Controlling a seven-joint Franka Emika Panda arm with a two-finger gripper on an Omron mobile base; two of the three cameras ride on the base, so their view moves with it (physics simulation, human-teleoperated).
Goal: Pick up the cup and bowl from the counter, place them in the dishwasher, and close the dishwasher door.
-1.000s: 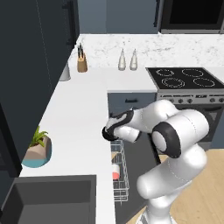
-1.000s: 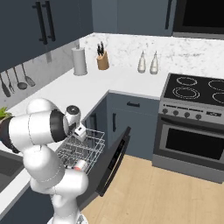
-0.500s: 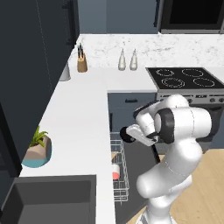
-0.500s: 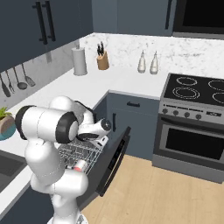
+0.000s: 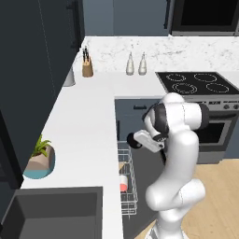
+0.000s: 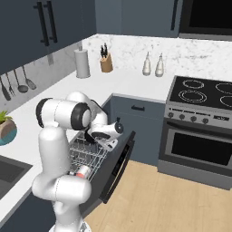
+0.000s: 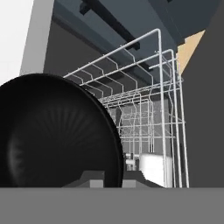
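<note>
White counter (image 5: 88,135), marbled backsplash (image 6: 190,54), wood floor (image 6: 172,204)

1. Left base view: behind-left of arm, high, looking forward and down over the counter (image 5: 84,140).
2. Right base view: behind-right, same dishwasher (image 6: 90,156) rack shared.
3. Hand view: close, facing into rack, bowl (image 7: 57,135) in foreground.

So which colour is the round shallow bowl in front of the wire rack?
Glossy black all over; the round shallow bowl shows best in the hand view.
</note>
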